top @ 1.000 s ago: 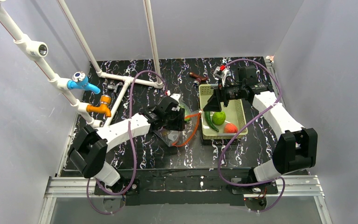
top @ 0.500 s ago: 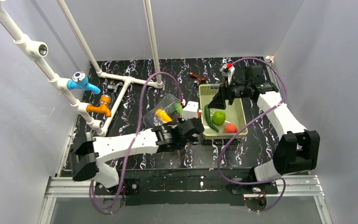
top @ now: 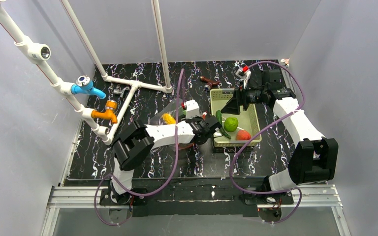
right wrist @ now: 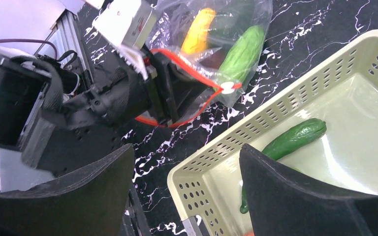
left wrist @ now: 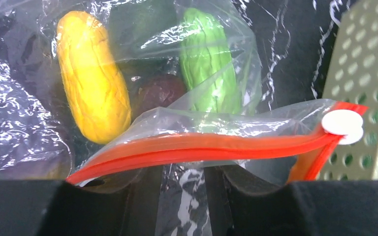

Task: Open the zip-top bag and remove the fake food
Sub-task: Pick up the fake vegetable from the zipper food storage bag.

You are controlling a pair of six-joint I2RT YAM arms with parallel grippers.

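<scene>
Now, left fingers (left wrist: 183, 189): partly parted at the mouth of the clear crinkly zip-top bag (left wrist: 24, 123), with film showing in the gap. I cannot tell whether they pinch it.
Red-orange zipper strip (left wrist: 202, 145): crosses just above those fingers. In the right wrist view its two halves part into a loop, so the mouth looks partly open. The white slider (left wrist: 342, 123) sits at the basket end.
Bag position: lying on the black marbled worktop (top: 91, 164), just left of the yellow-green perforated plastic basket (right wrist: 285, 105).
Fake food in the bag: a yellow ribbed piece (left wrist: 93, 83), a bumpy light-green piece (left wrist: 206, 59) and a dark reddish piece (left wrist: 160, 91) between them, all behind the strip.
Fake food in the basket: a dark green cucumber (right wrist: 295, 137), a green round fruit (top: 231, 124) and a red-orange tomato (top: 243, 134).
Right fingers (right wrist: 186, 162): spread wide, holding nothing, over the basket's left side.
Far side: a brown object with a handle (top: 209, 81) lies beyond the basket.
Risk, grip: the thin slick film could slide out of the left fingers, letting the mouth fall shut.
Risk, pull: tugging one lip alone may drag the whole bag against the basket instead of widening it.
Risk, reach: the right fingers entering a narrow mouth could snag the strip or shove pieces deeper.
</scene>
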